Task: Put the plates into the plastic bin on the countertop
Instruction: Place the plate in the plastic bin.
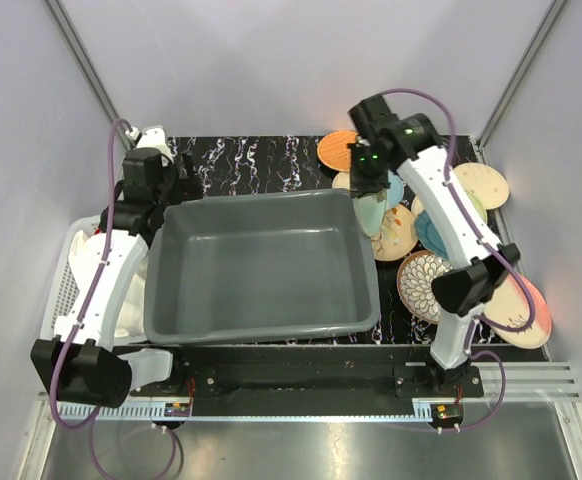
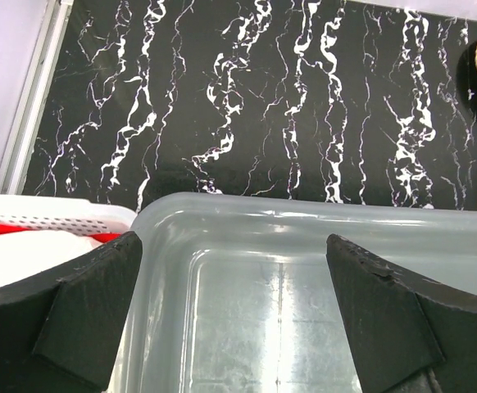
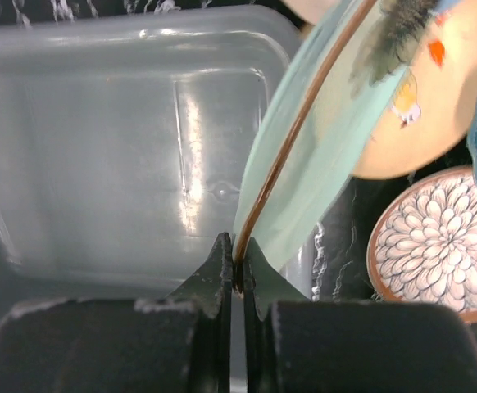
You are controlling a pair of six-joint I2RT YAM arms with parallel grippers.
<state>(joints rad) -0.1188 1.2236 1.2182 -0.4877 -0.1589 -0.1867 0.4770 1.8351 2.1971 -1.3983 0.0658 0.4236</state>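
Right wrist view: pinching pale-teal, brown-edged round plate (image 3: 320,139) with right gripper (image 3: 238,250) at edge of grey plastic bin (image 3: 99,147); plate top cropped. Left gripper (image 2: 232,246) spread wide.

Setting: enclosed robot test cell, dressed as a kitchen counter rather than a lived-in home.
Evidence:
- Plain pale panel walls (image 1: 271,60) on three sides, joined by metal corner struts (image 1: 83,62).
- Black, white-veined countertop (image 1: 251,160), laid as a single slab.
- Left arm (image 1: 96,280) and right arm (image 1: 451,215), bolted to a black base rail (image 1: 301,378) with cabling.
- Household props only: grey plastic bin (image 1: 261,265), white mesh basket (image 1: 61,290), mixed small plates (image 1: 481,185).
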